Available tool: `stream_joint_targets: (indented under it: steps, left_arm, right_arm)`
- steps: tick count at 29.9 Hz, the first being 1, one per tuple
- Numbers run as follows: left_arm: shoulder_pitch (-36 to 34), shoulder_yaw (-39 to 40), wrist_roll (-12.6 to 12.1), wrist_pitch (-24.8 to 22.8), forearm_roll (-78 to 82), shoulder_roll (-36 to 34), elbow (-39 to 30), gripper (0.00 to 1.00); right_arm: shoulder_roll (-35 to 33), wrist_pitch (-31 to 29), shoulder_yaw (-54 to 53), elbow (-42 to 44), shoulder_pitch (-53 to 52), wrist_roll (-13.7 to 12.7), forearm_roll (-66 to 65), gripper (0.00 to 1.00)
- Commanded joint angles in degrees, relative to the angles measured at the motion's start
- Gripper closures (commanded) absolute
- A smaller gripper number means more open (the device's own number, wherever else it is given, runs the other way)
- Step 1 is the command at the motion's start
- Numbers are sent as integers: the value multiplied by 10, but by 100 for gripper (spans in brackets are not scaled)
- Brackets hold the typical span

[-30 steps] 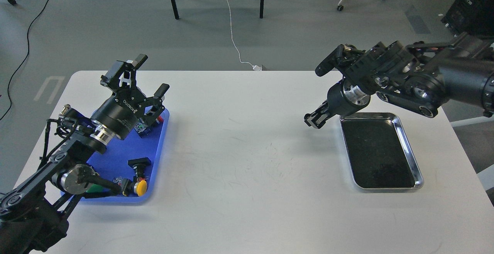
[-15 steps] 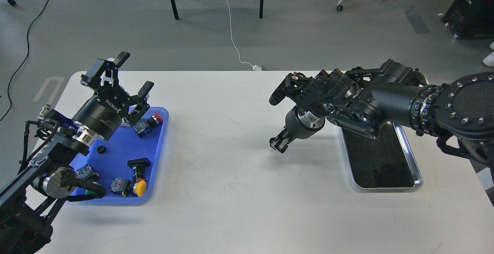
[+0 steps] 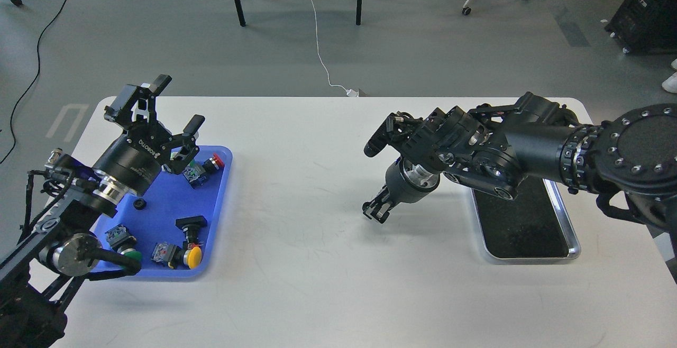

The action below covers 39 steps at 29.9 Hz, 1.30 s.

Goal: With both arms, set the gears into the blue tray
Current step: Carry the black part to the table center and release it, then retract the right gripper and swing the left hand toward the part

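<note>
The blue tray [image 3: 165,200] lies at the table's left. One small black gear [image 3: 139,204] rests in it, among coloured push-button switches. My left gripper [image 3: 176,103] is open, fingers spread wide, raised over the tray's far left corner with nothing between its fingers. My right gripper [image 3: 373,212] hangs low over the bare table middle, pointing down and left, well apart from the tray. Its fingers are drawn close together. Whether something tiny sits between them is too small and dark to see.
A silver metal tray [image 3: 574,243] with black lining lies at the right, partly under my right arm. In the blue tray lie red [image 3: 212,162], yellow [image 3: 194,256], green [image 3: 130,254] and black [image 3: 191,224] switches. Chair legs and cables lie on the floor beyond the table.
My right arm swung left from the silver tray's corner towards the table's middle and sank lower. My left gripper drew back to the left, still open, uncovering the gear in the blue tray.
</note>
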State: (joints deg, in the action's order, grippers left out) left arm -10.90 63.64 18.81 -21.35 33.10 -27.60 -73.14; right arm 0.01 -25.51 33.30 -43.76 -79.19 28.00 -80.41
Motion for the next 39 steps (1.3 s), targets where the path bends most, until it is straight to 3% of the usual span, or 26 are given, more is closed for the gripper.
stream_joint_targets:
  steps: [1, 7, 15, 21, 27, 32, 35, 39]
  left_arm:
    - [1, 0, 0, 0, -1, 0, 0, 2]
    - [3, 2, 0, 0, -1, 1, 0, 2]
    - [11, 3, 1, -1, 0, 1, 0, 2]
    - [11, 3, 1, -1, 0, 1, 0, 2]
    - [4, -1, 5, -2, 0, -1, 4, 2]
    - [0, 1, 12, -4, 0, -1, 5, 2]
    - [-6, -1, 29, -6, 7, -5, 5, 2]
    - [-43, -11, 30, -10, 38, -9, 2, 2]
  right_arm:
    - [0, 25, 0, -12, 0, 0, 0, 78]
    - [0, 34, 0, -15, 0, 0, 0, 75]
    - [0, 35, 0, -16, 0, 0, 0, 57]
    - [0, 35, -3, -15, -6, 0, 10, 36]
    - [0, 33, -10, -21, -50, 0, 105, 5]
    - [-8, 28, -68, -25, -46, 0, 212, 4]
    - [-77, 27, -127, -26, -6, 0, 361, 4]
    - [-141, 27, -195, -27, 47, 0, 495, 5]
